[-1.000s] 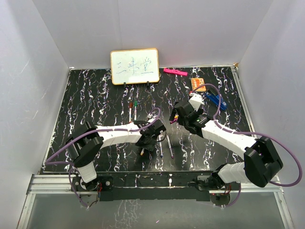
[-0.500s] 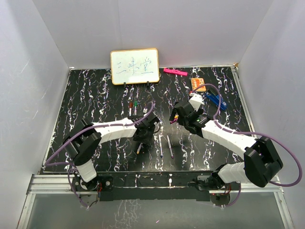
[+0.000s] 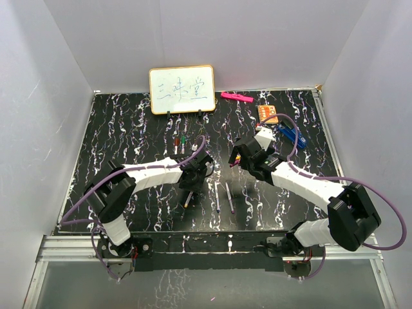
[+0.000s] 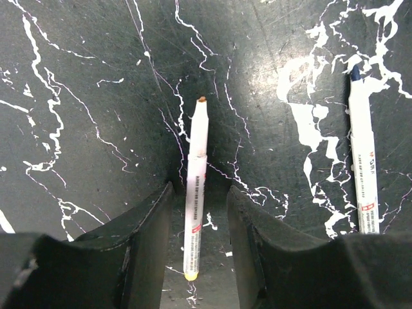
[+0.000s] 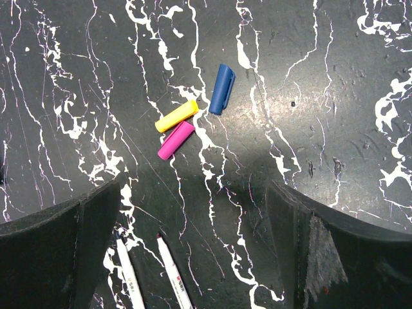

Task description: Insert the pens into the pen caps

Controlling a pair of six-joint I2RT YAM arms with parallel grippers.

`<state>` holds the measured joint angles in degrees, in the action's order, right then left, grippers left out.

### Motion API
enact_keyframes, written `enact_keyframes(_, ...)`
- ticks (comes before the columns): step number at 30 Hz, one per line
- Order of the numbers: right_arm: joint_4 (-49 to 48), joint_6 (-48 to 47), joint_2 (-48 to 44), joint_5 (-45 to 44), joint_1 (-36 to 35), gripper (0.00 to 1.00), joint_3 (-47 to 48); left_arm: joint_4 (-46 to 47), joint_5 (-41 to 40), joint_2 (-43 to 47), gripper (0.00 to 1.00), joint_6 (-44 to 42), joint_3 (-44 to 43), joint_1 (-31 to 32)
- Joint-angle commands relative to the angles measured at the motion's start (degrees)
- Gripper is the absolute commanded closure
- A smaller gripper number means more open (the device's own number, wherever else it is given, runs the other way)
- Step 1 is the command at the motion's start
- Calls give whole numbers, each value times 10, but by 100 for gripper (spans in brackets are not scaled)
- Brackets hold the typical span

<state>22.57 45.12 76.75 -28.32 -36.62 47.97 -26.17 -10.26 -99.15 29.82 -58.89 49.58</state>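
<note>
Shifting toward the small wood-framed whiteboard (image 3: 182,89), Mia: that is what the left tool (image 3: 192,179) has done over the last second. It sat further from the board before, and its jaws have drawn in slightly.

I see it, Tom. Does it hold anything?

Not yet. In its wrist view the jaws stand apart on either side of a thin white plastic pen with a yellow end and a brownish tip (image 4: 196,161). A sliver of black marbled tabletop (image 3: 116,141) shows on both sides, so the tool is parted and gripping nothing. The pen lies flat on the near side of the whiteboard, in front of its right half, and it has shifted slightly to the left.

So the shift lines the tool up over the barrel?

That is my reading. The pick of this pen seems about to happen, and I see no pen capped yet. A second white pen with a dark blue tip (image 4: 360,154) lies in front of the board's right edge.

And the right tool (image 5: 193,206)?

It has hardly moved. Its jaws are spread wide and empty, hovering on our side of the whiteboard, just past its right edge. Below it three caps lie loose: a short yellow plastic cap (image 5: 176,116), a magenta cap (image 5: 175,140) and a blue cap (image 5: 222,89).

Then the yellow plastic cap is the likely mate, once the left tool closes and lifts.
</note>
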Motion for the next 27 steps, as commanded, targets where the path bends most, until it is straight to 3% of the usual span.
enact_keyframes(1,-7,5,4,-11,2,7,23,-106,-1,-21,63,-3,48,-5)
enact_keyframes(7,-6,6,13,-7,2,7,27,-132,-7,-10,63,6,63,-6)
enact_keyframes(21,-6,7,13,-7,2,7,25,-95,21,-33,68,16,82,14)
enact_keyframes(23,-6,7,10,-9,2,7,23,-88,28,-40,76,13,83,14)
enact_keyframes(26,-4,6,4,-13,2,7,22,-83,46,-45,99,7,91,13)
enact_keyframes(27,-4,7,4,-14,2,7,21,-83,50,-47,100,6,93,14)
